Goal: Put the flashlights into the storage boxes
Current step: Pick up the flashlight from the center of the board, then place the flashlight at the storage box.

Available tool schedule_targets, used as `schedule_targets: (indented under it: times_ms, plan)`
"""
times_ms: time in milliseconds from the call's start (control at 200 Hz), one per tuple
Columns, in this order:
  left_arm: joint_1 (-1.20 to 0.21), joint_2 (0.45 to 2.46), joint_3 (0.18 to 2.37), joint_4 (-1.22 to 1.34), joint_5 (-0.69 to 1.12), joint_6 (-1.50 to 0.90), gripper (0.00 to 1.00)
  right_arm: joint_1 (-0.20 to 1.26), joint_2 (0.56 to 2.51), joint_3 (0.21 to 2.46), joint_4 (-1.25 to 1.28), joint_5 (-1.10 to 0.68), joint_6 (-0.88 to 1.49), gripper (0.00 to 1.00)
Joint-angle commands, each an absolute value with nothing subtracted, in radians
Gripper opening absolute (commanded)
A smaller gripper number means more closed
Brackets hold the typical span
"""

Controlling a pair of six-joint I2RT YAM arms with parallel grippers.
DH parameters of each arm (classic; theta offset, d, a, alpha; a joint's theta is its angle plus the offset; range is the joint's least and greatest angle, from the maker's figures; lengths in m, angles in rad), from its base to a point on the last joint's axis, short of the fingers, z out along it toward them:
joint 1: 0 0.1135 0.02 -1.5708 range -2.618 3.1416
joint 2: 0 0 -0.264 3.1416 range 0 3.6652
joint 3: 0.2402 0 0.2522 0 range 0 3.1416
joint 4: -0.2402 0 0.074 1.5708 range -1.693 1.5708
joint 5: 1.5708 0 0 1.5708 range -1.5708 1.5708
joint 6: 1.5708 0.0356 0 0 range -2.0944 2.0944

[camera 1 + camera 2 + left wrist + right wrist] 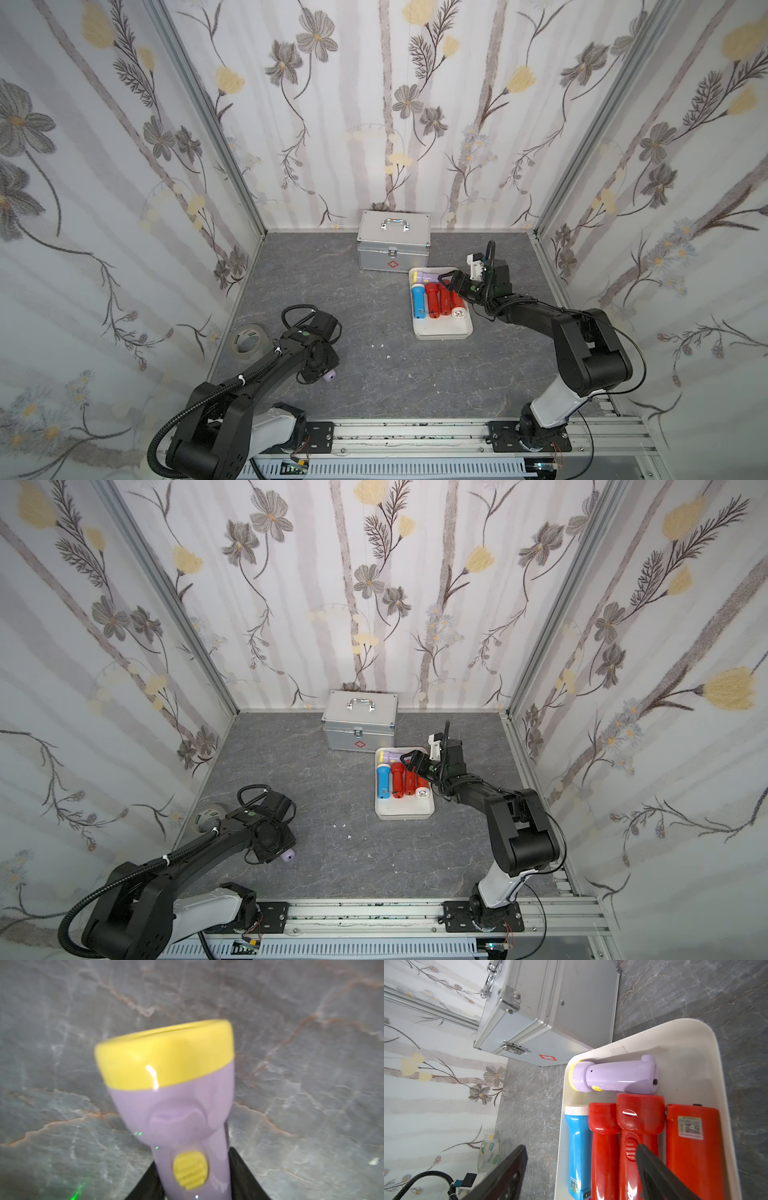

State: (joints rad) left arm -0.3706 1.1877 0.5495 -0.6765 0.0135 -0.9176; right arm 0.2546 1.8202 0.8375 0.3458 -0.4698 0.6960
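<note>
My left gripper (193,1176) is shut on the body of a lilac flashlight (172,1105) with a yellow head, low over the table at the front left. In both top views only the flashlight's lilac end (330,376) (288,856) shows from under the wrist. The white storage box (442,328) (695,1028) holds another lilac flashlight (616,1076), a blue one (577,1142) and three red ones (639,1115). My right gripper (446,282) (581,1148) hangs open over the box's far part, with nothing held between its fingers.
A silver metal case (392,245) with a red cross stands just behind the box. A roll of clear tape (248,338) lies by the left wall. Papered walls close in the table on three sides. A few white specks (388,356) dot the table's middle.
</note>
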Motion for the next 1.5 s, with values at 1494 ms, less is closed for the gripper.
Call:
schedule_targets:
  times_ms: [1494]
  plan:
    - [-0.811, 2.124, 1.874, -0.990, 0.121, 0.117, 0.30, 0.005, 1.540, 0.565, 0.372, -0.528, 0.635, 0.86]
